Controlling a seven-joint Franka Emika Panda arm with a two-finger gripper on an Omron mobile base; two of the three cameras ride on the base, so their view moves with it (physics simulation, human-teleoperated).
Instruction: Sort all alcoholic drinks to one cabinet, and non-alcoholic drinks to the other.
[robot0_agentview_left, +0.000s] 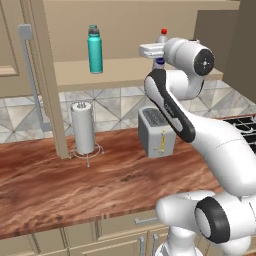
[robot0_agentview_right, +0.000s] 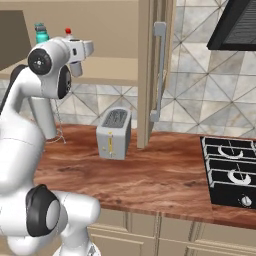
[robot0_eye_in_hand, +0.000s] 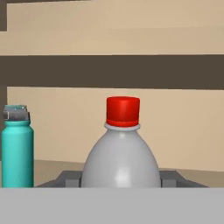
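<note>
The teal bottle (robot0_eye_in_hand: 17, 148) stands upright at the left of the open cabinet's shelf (robot0_agentview_left: 120, 70), apart from the arm's work; it looks like a stiff metal flask, likely the heavier of the two here, smooth-sided, best taken around the straight body below the cap. To its right on the same shelf is the small bottle (robot0_eye_in_hand: 121, 153) with the red cap, its clear-grey shoulders swelling out below a narrow neck. The gripper (robot0_eye_in_hand: 121, 179) sits low around it, one dark finger (robot0_eye_in_hand: 68, 178) on each side of the body, jaws part-spread at about the bottle's width and seemingly closed on it, though the actual contact is hidden at the bottom of the hand view. This bottle should be light and rigid enough not to crush, but slick and rounded; a hold on the sloping shoulder could squirt upward, so the straight lower body is the safer place. Whether it rests on the shelf or hangs just above it cannot be told. Below, the toaster (robot0_agentview_left: 156, 131) stands on the counter (robot0_agentview_left: 75, 185).
</note>
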